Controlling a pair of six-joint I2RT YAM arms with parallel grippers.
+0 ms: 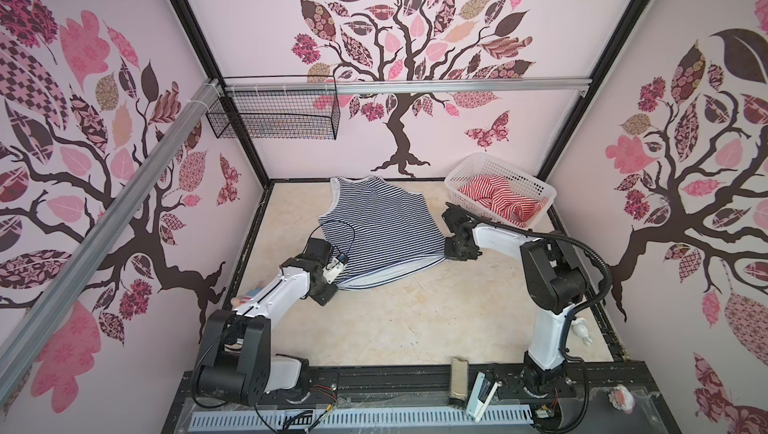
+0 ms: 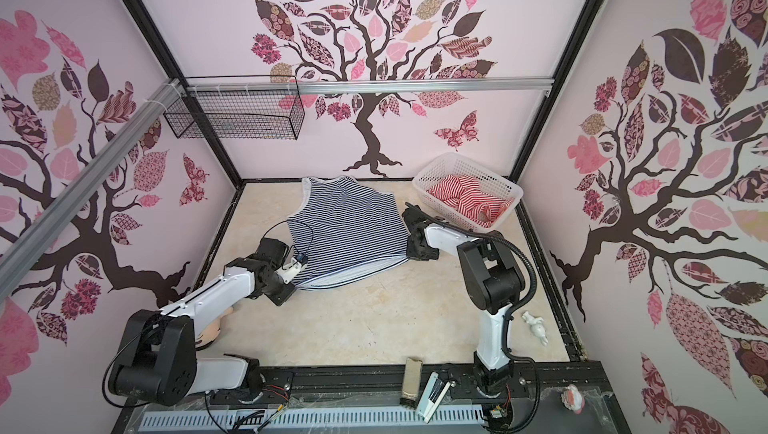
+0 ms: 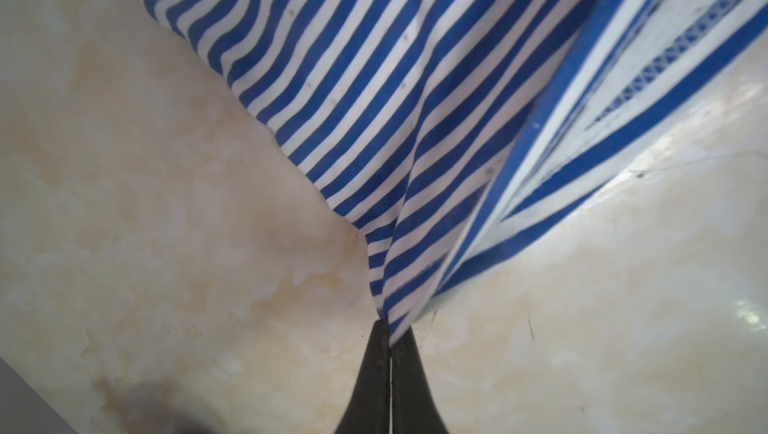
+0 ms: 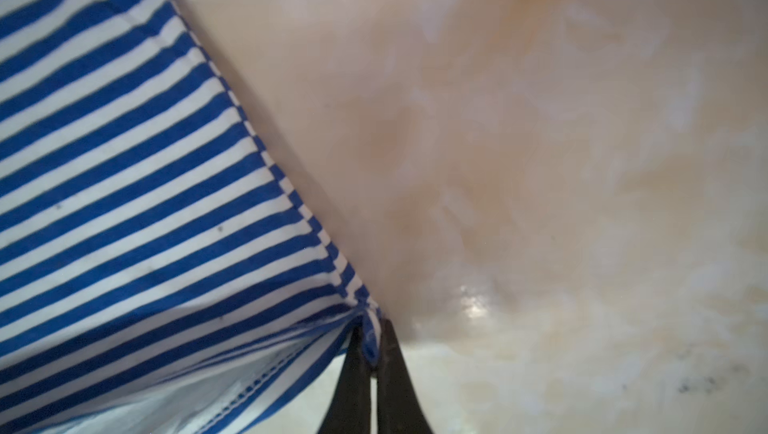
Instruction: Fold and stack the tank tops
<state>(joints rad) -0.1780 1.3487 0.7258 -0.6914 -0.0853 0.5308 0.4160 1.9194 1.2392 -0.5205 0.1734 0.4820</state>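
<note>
The navy-and-white striped tank top (image 1: 378, 219) (image 2: 345, 222) lies spread on the cream table, straps toward the back wall, hem toward the front. My left gripper (image 1: 337, 283) (image 3: 390, 334) is shut on the hem's left corner, with striped cloth (image 3: 399, 186) pinched between its black fingers. At the hem's right corner my right gripper (image 1: 444, 256) (image 4: 371, 338) is likewise shut on the fabric (image 4: 124, 186). Between the two corners the hem is lifted slightly off the table. The red-and-white striped tank top (image 1: 498, 199) (image 2: 467, 199) lies crumpled in the white basket (image 1: 540, 191).
A black wire basket (image 1: 274, 113) hangs on the back rail at the left. A plush doll (image 2: 214, 330) lies under the left arm. A small white figurine (image 2: 536, 326) lies beside the right arm's base. Tools (image 1: 459, 382) rest on the front rail.
</note>
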